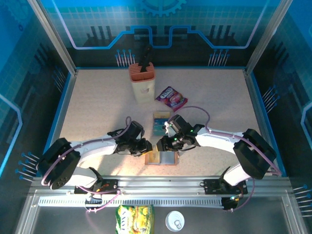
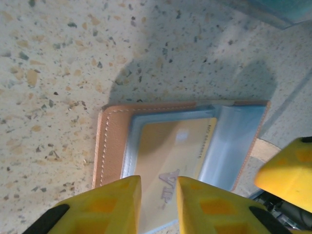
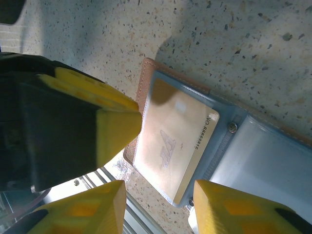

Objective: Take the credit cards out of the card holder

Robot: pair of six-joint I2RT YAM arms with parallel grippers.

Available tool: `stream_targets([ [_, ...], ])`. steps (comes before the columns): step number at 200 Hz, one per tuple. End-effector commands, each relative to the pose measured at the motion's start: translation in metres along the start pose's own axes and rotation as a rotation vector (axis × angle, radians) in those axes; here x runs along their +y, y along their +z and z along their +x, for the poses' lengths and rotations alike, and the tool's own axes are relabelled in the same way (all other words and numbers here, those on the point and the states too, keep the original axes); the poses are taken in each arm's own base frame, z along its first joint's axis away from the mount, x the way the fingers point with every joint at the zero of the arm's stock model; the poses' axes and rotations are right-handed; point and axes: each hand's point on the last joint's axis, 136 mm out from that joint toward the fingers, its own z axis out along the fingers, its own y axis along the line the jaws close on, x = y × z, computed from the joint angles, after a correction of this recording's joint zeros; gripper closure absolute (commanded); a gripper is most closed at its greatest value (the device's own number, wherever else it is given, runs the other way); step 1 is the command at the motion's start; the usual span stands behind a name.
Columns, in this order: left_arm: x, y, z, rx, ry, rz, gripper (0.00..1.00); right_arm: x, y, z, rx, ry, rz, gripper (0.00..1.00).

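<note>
The card holder (image 1: 168,158) lies open near the table's front edge, salmon-brown leather (image 2: 112,141) with clear grey-blue sleeves. A yellow credit card (image 2: 170,146) marked VIP sits flat in its left sleeve (image 3: 175,141). My left gripper (image 2: 158,183) hovers over that card, its jaws a narrow gap apart, and the card face shows through the gap. My right gripper (image 3: 160,185) is open over the holder, close beside the left one (image 1: 148,147). A teal case lies loose on the table behind the holder.
A purple snack packet (image 1: 170,98) and a beige box with an orange top (image 1: 141,80) stand farther back. The metal front rail (image 1: 161,183) runs just below the holder. A yellow packet (image 1: 135,217) and a white lid (image 1: 174,220) lie beyond the rail.
</note>
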Motion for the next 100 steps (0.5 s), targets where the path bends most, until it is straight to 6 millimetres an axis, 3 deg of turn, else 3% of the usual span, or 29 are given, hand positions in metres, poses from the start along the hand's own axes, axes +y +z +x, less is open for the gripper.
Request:
stream_targets([
  [1, -0.003, 0.005, 0.002, 0.031, 0.013, -0.009, 0.78, 0.004, 0.001, 0.004, 0.011, -0.001, -0.010, 0.58],
  [57, 0.022, 0.008, 0.009, 0.029, -0.009, -0.078, 0.80, 0.002, -0.001, 0.007, 0.011, 0.000, -0.001, 0.58],
  [100, 0.020, 0.000, 0.010, 0.005, -0.007, -0.065, 0.80, 0.004, -0.003, 0.006, 0.009, -0.003, -0.005, 0.58],
])
